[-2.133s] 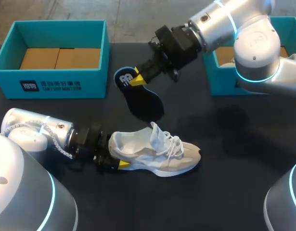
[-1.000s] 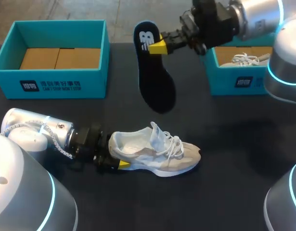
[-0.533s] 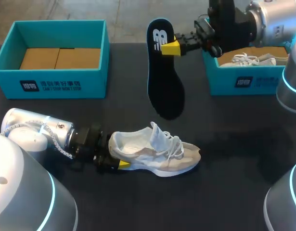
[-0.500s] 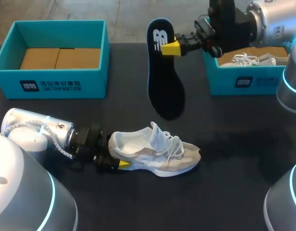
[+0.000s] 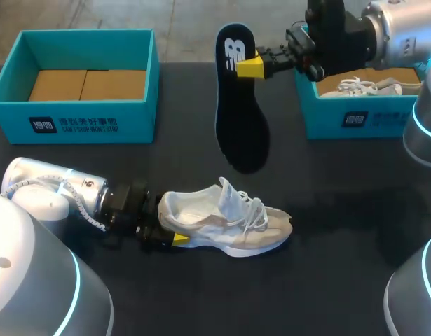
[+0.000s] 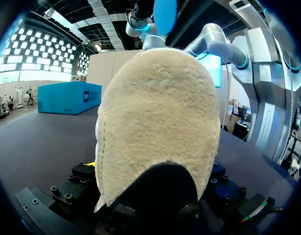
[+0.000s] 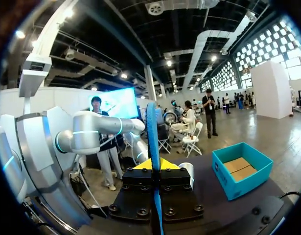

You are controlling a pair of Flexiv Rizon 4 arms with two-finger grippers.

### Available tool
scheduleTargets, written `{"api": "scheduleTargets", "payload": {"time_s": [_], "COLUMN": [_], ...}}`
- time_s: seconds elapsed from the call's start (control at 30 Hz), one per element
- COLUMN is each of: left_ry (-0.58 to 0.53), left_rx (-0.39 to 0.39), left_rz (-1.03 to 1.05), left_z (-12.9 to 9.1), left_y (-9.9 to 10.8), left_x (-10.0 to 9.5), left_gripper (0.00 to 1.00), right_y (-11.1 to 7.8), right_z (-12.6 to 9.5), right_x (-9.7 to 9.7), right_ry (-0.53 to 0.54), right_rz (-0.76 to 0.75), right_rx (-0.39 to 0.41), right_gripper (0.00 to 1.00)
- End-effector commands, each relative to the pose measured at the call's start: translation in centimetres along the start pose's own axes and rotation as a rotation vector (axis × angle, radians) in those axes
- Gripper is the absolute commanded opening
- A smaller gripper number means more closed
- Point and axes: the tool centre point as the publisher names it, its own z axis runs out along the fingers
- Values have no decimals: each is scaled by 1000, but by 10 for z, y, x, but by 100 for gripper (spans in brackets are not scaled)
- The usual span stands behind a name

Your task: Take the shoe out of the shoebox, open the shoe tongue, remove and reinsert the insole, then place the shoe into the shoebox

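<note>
Nearest, the silver left arm lies low along the black table [image 5: 327, 280] from the left, and the left gripper [image 5: 165, 236] is clamped on the heel of the cream and white lace-up shoe [image 5: 229, 220]; one yellow tip presses the near side of the heel, while the far finger is hidden behind the shoe; in the left wrist view the fuzzy cream heel of the shoe [image 6: 157, 127] sits wedged between the gripper's two black finger blocks and fills most of the sight ahead; the shoe rests on its sole on the table, toe pointing right, laces and tongue loosened upward. Beyond the shoe and clear of it, the dark navy foam insole [image 5: 240, 112] hangs in the air, heel end up and toe end down; the right gripper [image 5: 254, 66], reaching in from the right, pinches the insole near its heel end between its yellow tips; in the right wrist view the insole [image 7: 151, 132] stands edge-on, gripped from both sides by the right gripper [image 7: 154, 165]. Farthest, at the left rear stands an open teal cardboard shoebox [image 5: 82, 124] with a brown floor; at the right rear a second teal shoebox [image 5: 355, 120] holds another pale laced shoe [image 5: 359, 85].
</note>
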Motion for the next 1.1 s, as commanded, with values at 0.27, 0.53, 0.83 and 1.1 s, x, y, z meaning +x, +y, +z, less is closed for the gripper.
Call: {"api": "scheduleTargets", "payload": {"time_s": [0.27, 0.53, 0.83, 1.1], "left_ry": [2, 2, 2, 2], "left_rx": [-2, -2, -2, -2], "left_rz": [0, 0, 0, 0], "left_z": [0, 0, 0, 0], "left_y": [2, 2, 2, 2], "left_x": [-2, -2, -2, -2], "left_gripper": [0, 0, 0, 0], "right_y": [6, 20, 27, 18], "right_z": [-6, -24, -48, -58], "right_x": [43, 66, 92, 121], "right_ry": [-114, -105, -128, -149], "right_rz": [70, 128, 202, 208], "right_rx": [-45, -45, -26, -41], "right_gripper": [0, 0, 0, 0]}}
